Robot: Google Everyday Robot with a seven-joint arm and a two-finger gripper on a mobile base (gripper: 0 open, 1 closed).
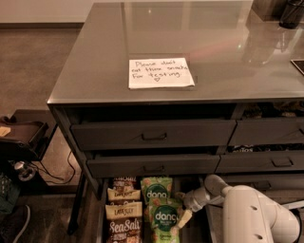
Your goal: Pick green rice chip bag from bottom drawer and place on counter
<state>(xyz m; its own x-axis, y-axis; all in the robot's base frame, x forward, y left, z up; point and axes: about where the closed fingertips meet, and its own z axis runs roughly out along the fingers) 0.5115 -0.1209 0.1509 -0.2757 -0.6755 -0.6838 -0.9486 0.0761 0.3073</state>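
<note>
The bottom drawer [100, 219] stands pulled out at the foot of the cabinet. It holds two rows of snack bags: dark brown bags [124, 223] on the left and two green rice chip bags on the right, one in front [164, 221] and one behind [156, 188]. My gripper [182, 207] reaches in from the right on a white arm [251, 218]. It is low in the drawer at the right edge of the green bags, and it looks open and empty. The counter [199, 33] is the glossy grey top with a white handwritten note [160, 72].
Two grey handled drawers [153, 134] [152, 166] sit slightly open above the bottom one, with more drawers to their right [280, 161]. Dark objects stand at the counter's far right corner [290, 13]. A black cart and cables [23, 142] are on the floor at left.
</note>
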